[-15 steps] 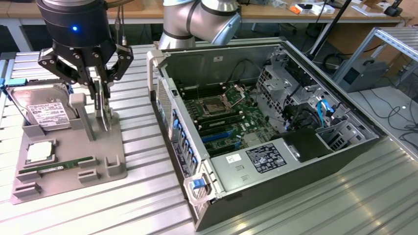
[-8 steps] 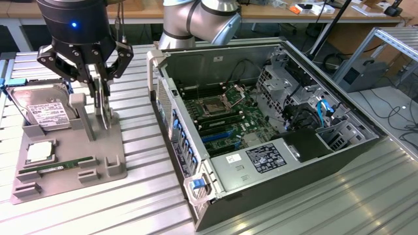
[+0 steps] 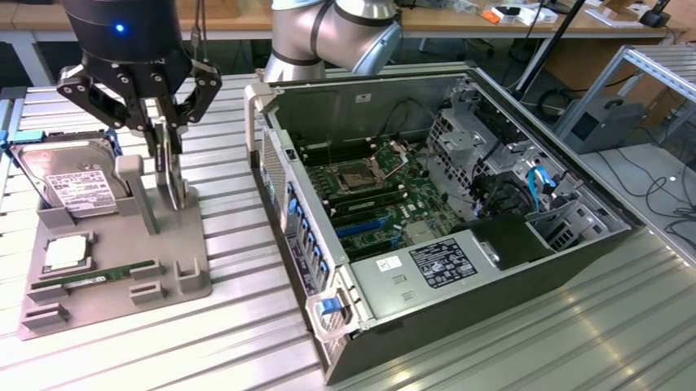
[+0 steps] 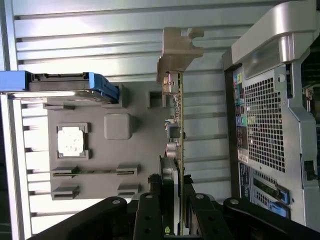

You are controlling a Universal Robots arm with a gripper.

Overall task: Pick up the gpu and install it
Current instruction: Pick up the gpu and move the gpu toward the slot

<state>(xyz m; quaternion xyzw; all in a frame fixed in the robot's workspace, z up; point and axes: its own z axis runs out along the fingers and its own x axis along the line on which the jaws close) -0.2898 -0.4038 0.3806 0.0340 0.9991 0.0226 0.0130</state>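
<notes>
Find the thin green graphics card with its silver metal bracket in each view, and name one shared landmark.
Exterior view: thin green graphics card upright on the exterior view's left, gripped in the jaws.
Wrist view: graphics card edge-on between the jaws.
Shared landmark: flat grey plastic holder beneath it.

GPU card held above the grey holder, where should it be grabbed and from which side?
Probably grip the thin green GPU card across its flat faces near the upper edge, coming straight down: it is already held on edge in the jaws, above the grey plastic holder.
</notes>
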